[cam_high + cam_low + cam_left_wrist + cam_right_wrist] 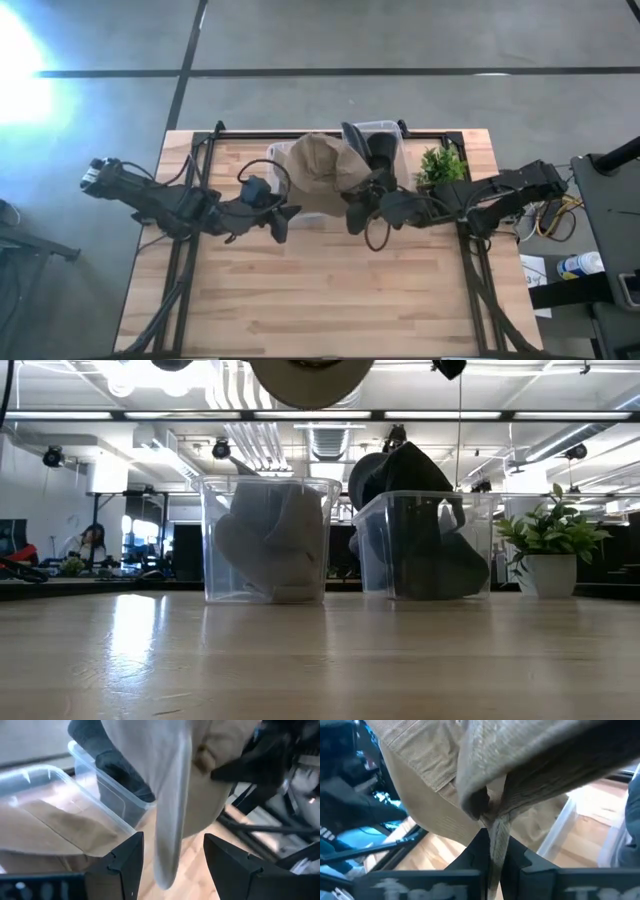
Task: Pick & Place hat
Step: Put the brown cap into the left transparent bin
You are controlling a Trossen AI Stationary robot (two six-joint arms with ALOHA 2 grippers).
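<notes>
A tan cap (318, 160) hangs high over the table, above two clear bins; in the low view only its underside (310, 380) shows at the top. My right gripper (352, 212) is shut on it (495, 845). My left gripper (278, 222) is open; its two fingers stand on either side of the cap's hanging brim (170, 835) without plainly touching it. The left bin (265, 540) holds tan hats. The right bin (425, 545) holds dark hats. My right gripper pinches a narrow tan fabric band at the cap's lower edge (496, 827) between its two fingers. It comes at the cap from the table's right side. The cap is lifted clear of the table and the bins, its body spreading beyond the fingers.
A small potted plant (442, 165) stands at the far right of the table, beside the dark-hat bin (385, 140). Bare wood (320, 300) lies toward the near edge. The two arms meet close together at the table's middle.
</notes>
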